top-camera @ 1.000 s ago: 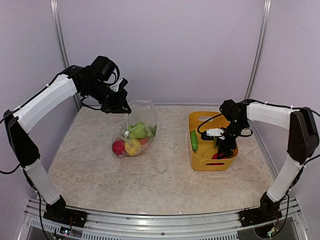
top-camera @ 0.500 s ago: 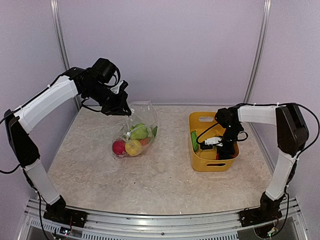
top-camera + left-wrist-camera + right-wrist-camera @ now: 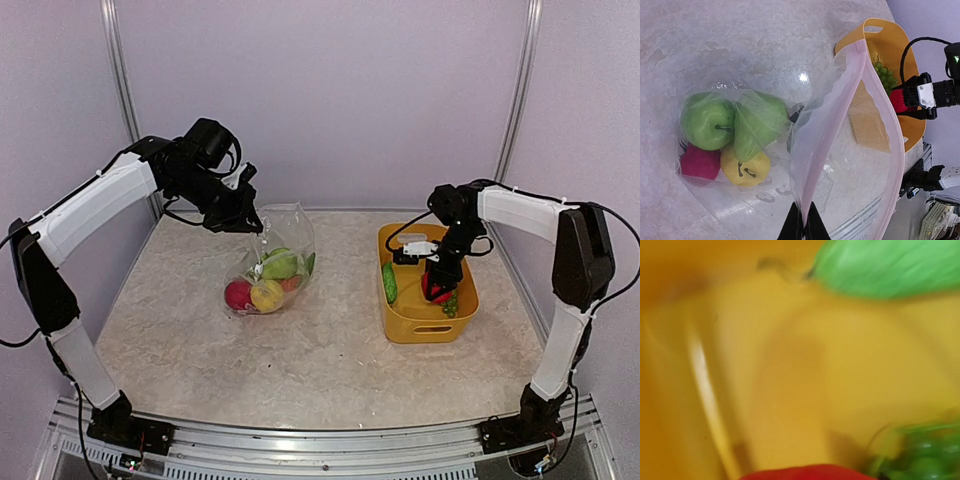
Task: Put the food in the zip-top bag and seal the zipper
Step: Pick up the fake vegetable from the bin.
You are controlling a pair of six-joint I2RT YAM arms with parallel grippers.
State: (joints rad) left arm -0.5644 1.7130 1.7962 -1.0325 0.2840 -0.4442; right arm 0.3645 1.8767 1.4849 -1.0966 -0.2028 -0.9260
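My left gripper (image 3: 246,217) is shut on the mouth edge of the clear zip-top bag (image 3: 280,250) and holds it up and open. In the left wrist view the fingers (image 3: 795,229) pinch the pinkish zipper strip (image 3: 840,100). Inside the bag lie a green apple (image 3: 707,125), a green pear (image 3: 757,125), a yellow fruit (image 3: 745,167) and a red one (image 3: 699,162). My right gripper (image 3: 437,283) is in the yellow basket (image 3: 412,328), shut on the red pepper (image 3: 430,291). The right wrist view is blurred, with red pepper (image 3: 810,473) at the bottom.
The cucumber (image 3: 388,282) and green grapes (image 3: 451,304) lie in the basket, at the right of the table. Metal frame posts stand at the back corners. The bag's bottom rests on the table left of centre.
My right gripper went down into the basket, then shut on the red pepper. The left arm and bag have barely moved.
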